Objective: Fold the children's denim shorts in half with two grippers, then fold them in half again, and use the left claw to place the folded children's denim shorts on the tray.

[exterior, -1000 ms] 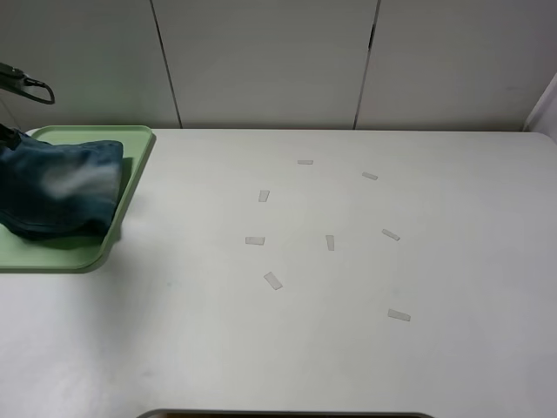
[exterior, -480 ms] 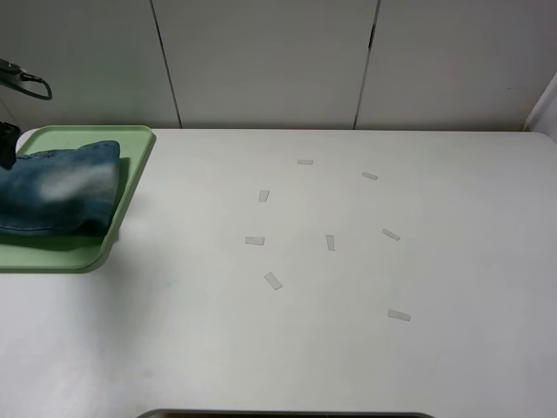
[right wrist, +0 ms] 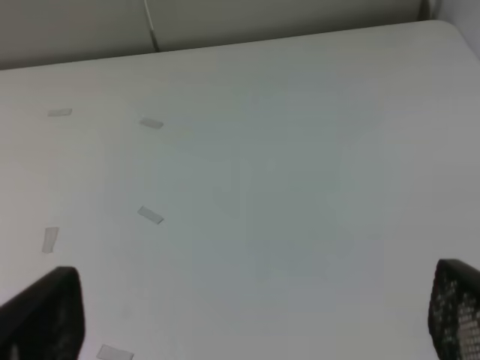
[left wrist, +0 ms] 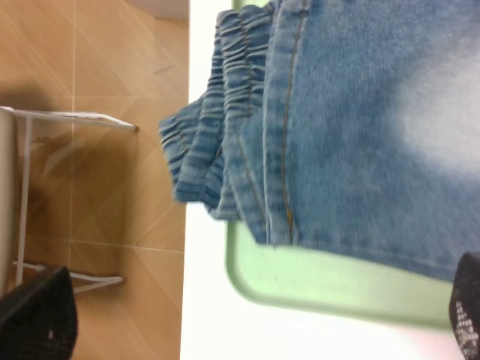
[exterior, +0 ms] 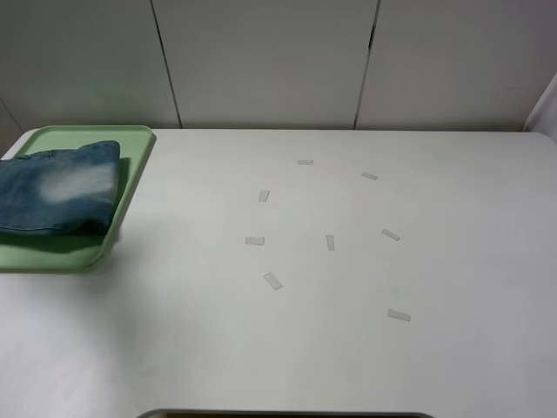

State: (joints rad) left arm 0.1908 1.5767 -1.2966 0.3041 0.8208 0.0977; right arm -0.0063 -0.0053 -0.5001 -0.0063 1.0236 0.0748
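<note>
The children's denim shorts [exterior: 57, 192] lie folded on the pale-green tray [exterior: 132, 165] at the table's far left. In the left wrist view the shorts [left wrist: 352, 127] cover most of the tray [left wrist: 322, 283], and their gathered waistband hangs past the tray's edge and the table's edge. My left gripper [left wrist: 251, 311] is open and empty, back from the shorts, with its fingers wide apart. My right gripper [right wrist: 249, 315] is open and empty over bare table. Neither gripper shows in the exterior view.
Several small strips of pale tape [exterior: 272, 279] are scattered over the middle of the white table [exterior: 348, 348]. A panelled wall runs behind it. The left wrist view shows wooden floor [left wrist: 97, 112] and a metal frame beyond the table's left edge.
My left arm has let go of the shorts and pulled away to the left, out of the exterior view. The shorts have settled flat on the tray.
</note>
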